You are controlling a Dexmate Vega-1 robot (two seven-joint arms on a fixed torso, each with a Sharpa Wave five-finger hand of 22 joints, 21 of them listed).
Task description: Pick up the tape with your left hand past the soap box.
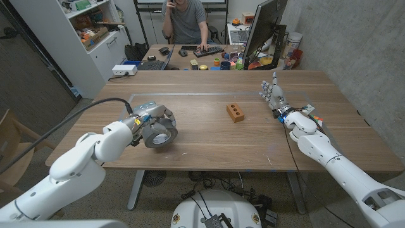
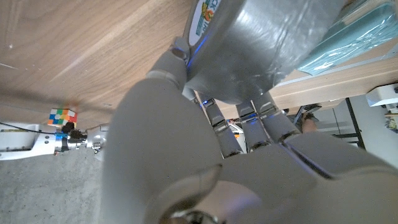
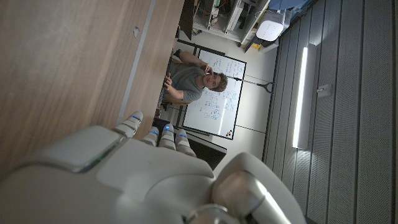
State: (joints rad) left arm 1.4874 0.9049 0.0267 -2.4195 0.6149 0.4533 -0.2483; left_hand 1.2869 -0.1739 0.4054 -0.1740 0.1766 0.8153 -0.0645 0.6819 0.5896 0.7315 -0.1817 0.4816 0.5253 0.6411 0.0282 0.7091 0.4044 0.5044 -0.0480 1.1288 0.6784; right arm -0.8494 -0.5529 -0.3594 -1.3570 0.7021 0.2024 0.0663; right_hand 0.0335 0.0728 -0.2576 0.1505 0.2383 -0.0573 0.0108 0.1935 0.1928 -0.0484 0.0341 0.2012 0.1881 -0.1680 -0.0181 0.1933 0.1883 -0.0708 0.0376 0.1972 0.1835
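The left hand (image 1: 152, 123) grips the roll of grey duct tape (image 1: 159, 134) at the lower left of the head view, fingers wrapped over the roll's top and the roll tipped so its hollow core faces down toward the table's near edge. It looks lifted just clear of the wooden table (image 1: 209, 142), though the gap beneath is hard to judge. A pale blue-green packet (image 1: 144, 106), probably the soap box, sits just behind the hand, toward the upper left of it.

To finish the lift well, the grip should stay firm across the roll's width and the arm should rise straight, since a tilted roll held from one side could twist out. The cable (image 1: 95, 107) looping over the forearm needs slack.

The left wrist view adds what the head view cannot: the fingers (image 2: 239, 127) press against the tape's (image 2: 273, 43) grey outer face, a printed label (image 2: 206, 15) shows on the roll's rim, and the teal packet (image 2: 354, 34) lies on the table beside the roll. A coloured puzzle cube (image 2: 62, 116) also shows near the other arm.

The head view alone shows the right hand (image 1: 273, 94) standing upright with fingers spread, holding nothing, at right centre, and a small brick-like brown block (image 1: 235, 112) mid-table. The right wrist view shows that hand's (image 3: 143, 168) palm side and a seated person (image 3: 193, 78) beyond the table.
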